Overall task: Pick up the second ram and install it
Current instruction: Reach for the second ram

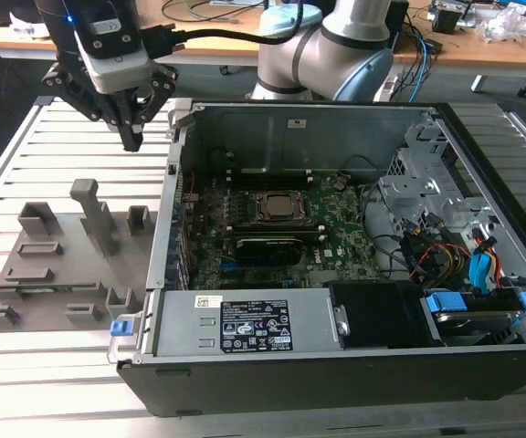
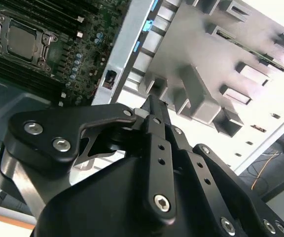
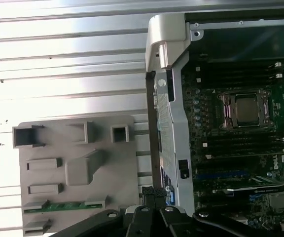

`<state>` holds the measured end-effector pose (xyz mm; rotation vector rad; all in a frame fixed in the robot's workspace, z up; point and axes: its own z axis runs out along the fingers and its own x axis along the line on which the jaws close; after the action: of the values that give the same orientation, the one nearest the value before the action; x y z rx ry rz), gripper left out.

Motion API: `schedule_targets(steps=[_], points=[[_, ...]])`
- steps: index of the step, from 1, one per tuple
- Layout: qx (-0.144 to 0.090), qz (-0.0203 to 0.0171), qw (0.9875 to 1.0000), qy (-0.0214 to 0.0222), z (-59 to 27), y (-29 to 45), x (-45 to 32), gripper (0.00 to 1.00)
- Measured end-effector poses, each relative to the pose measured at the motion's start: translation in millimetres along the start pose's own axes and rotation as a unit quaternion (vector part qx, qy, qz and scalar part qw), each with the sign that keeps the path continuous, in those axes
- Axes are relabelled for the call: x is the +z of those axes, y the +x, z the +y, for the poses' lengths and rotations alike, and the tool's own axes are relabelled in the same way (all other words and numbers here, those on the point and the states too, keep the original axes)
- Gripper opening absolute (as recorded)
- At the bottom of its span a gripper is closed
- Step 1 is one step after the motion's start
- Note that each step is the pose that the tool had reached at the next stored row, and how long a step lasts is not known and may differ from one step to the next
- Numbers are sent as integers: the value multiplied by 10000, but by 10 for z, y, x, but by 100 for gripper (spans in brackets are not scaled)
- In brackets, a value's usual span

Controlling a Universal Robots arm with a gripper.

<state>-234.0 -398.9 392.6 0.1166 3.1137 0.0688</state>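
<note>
One second ram (image 3: 63, 206) lying in grey holder (image 1: 73, 260) | hand (image 1: 133, 139) pinched together, empty | well apart

A robotics lab or workshop. An open computer case (image 1: 272, 388) sits on a slatted metal bench (image 1: 35, 383). Cable-strewn desks (image 1: 482, 55) stand beyond.

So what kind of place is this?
Likely a robotics lab bench: a robot arm by an open computer case on a slatted metal table, with cable-strewn wooden desks behind.
</note>
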Motion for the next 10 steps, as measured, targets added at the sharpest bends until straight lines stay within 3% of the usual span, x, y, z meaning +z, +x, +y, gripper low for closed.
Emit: schedule_targets(steps=[3,10], points=[[0,0,10000,0,-10,129,-3,11],[0,0,10000,0,-25,333,-5,11]])
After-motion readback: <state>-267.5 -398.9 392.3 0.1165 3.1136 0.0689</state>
